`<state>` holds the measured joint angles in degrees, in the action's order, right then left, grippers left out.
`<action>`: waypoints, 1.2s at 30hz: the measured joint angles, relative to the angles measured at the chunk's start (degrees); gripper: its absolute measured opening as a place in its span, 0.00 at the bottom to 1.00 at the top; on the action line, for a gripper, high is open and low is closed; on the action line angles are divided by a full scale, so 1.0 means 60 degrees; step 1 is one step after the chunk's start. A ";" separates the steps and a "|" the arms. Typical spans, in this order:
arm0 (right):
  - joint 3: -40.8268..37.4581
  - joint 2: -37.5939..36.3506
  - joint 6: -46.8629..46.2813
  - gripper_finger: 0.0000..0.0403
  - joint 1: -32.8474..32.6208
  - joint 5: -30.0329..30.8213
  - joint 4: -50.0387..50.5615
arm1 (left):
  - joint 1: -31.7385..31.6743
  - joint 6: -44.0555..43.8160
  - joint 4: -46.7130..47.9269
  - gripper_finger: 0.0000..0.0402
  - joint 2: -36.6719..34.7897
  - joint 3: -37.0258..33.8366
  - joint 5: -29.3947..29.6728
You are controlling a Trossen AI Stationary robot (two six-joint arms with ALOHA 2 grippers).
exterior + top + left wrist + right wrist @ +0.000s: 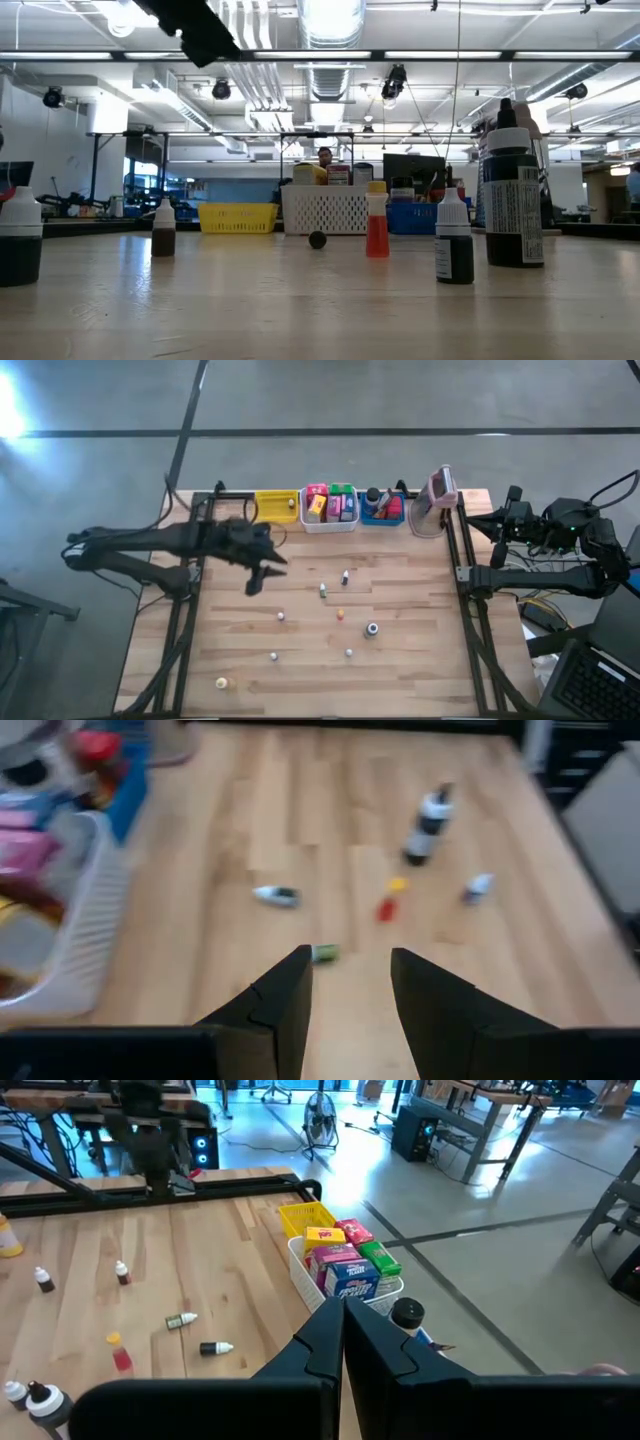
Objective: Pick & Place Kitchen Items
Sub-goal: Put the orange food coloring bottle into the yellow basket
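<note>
- Three bins line the far edge of the wooden desk [400, 660]: a yellow bin [275, 506], a white bin [329, 520] and a blue bin [381, 515]
- The white bin is packed with upright packets [331, 503] in pink, yellow, red and green; the right wrist view adds a blue one among them
- The blue bin holds a dark-capped bottle and red items; the yellow bin shows only one small pale piece near its right end
- A pink-grey device [439, 490] stands upright just right of the blue bin
- Small bottles [322, 591] lie scattered across the middle of the desk, some upright, some on their sides, with a yellowish one [221, 683] alone near the front left corner
- Left pincer [256, 582] hangs above the desk left of centre, fingers part-way apart and empty; its wrist view shows a green bottle [323, 954] lying beyond the fingertips
- Right pincer [343, 1342] is closed tight and empty, parked off the desk's right edge
- From table height a red bottle [376, 226], a large dark bottle [511, 200] and a small dark round piece [317, 240] stand out, sizes the overhead view flattens
- The left wrist view is blurred; bin contents there are cut off at the frame edge
- A person shows partly behind the white bin in the low view
</note>
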<state>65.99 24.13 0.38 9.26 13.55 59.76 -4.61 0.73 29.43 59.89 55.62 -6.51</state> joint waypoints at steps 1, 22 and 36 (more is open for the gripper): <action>-0.0001 0.0000 0.0000 0.02 0.0000 -0.0001 0.0001 | 0.0242 -0.0134 -0.0107 0.36 -0.0124 -0.0135 0.0018; 0.0001 0.0000 -0.0024 0.02 0.0000 0.0000 0.0000 | 0.1727 -0.0606 -0.0018 0.36 -0.0548 -0.1685 0.0497; 0.0001 0.0000 -0.0027 0.02 0.0000 0.0001 0.0001 | 0.2219 -0.0800 -0.0977 0.40 -0.0435 -0.3004 0.0515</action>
<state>66.00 24.13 0.22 9.26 13.55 59.77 8.70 -4.07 23.57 57.28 37.60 -3.42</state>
